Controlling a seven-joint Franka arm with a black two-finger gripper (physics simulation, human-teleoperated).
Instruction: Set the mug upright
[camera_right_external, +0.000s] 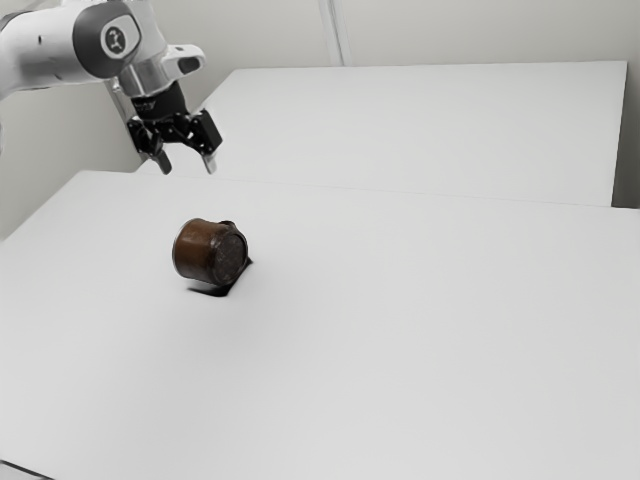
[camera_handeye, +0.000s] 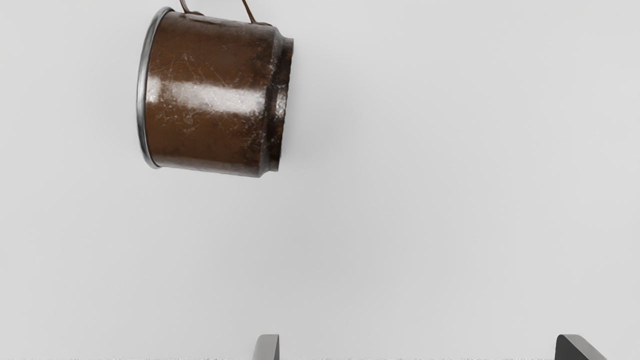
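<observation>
One brown, scuffed mug (camera_right_external: 208, 252) lies on its side on the white worktop (camera_right_external: 400, 350), in the exterior view's left half. Its base, dark and round, is turned toward that camera and somewhat to the exterior view's right, while the metal rim (camera_handeye: 142, 90) is at the opposite end, toward the exterior view's left. The handle (camera_handeye: 248, 11), partly cut off by the wrist view's edge, joins the side of the mug farther from the fingertips. A small dark shadow falls on the worktop beside the mug.

Beyond the mug and well above the worktop hangs the black hand (camera_right_external: 188, 168), fingers pointing down with a slight lean. It is wide open: the two fingers (camera_handeye: 267, 347) stand well apart, with nothing between them and neither touching the mug.

Above the hand, the pale wrist runs down at a slant from a rounded joint with a dark grey band. The white arm (camera_right_external: 35, 50) reaches that joint from the exterior view's left, nearly level, and bends downward there. Farther back, a broad pale panel (camera_right_external: 420, 130) stretches behind the worktop, with a light grey wall (camera_right_external: 480, 30) behind it.
</observation>
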